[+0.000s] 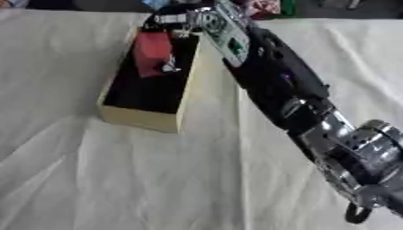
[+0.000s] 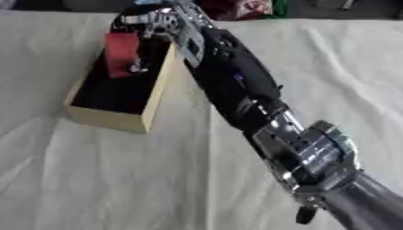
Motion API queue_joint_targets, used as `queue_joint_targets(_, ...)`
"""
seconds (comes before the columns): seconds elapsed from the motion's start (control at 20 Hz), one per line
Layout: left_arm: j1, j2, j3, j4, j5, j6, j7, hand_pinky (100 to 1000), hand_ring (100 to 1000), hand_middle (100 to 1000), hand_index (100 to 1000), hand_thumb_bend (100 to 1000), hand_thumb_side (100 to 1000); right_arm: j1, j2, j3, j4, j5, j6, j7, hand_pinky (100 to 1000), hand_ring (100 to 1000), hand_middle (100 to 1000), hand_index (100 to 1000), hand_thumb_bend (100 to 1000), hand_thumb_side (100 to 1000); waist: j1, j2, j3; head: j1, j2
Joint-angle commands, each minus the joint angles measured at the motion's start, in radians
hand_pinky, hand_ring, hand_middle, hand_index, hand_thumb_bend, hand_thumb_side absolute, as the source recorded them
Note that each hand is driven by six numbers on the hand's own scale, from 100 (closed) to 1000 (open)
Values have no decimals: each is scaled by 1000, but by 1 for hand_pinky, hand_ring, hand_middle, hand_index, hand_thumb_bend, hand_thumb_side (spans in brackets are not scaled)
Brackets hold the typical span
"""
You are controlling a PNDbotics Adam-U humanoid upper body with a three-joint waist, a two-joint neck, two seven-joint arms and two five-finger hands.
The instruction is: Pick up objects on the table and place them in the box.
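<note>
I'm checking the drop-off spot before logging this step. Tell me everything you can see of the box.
The box is a long, open-topped rectangular container with pale, wood-like walls and a dark interior. It sits on the white cloth, lying askew, its near end toward the robot. A red object shows at its far end, seemingly inside. The right hand is over that far end; contact with the box cannot be judged.
</note>
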Motion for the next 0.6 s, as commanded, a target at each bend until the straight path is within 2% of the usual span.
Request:
queue_joint_targets(0.05,-12,14,1,-20,6,-1,-3,569,540,520,663,160,100,-20,-5,-13,-3,55,-26,5,891,892,850,909,407,100,-8,-10,3,0,-7)
queue_joint_targets(0.2,-12,14,0,-20,6,-1,-4,569,540,521,664,161,100,-21,-5,-21,4,97,-48,-1,900,906,875,929,506,156,-8,-12,3,0,-9)
queue_joint_targets(0.6,-10,14,2,-20,7,-1,-3,570,540,520,664,163,100,-28,-10,-32,4,142,-81,-25,901,907,876,929,542,188,-5,-17,0,3,-9)
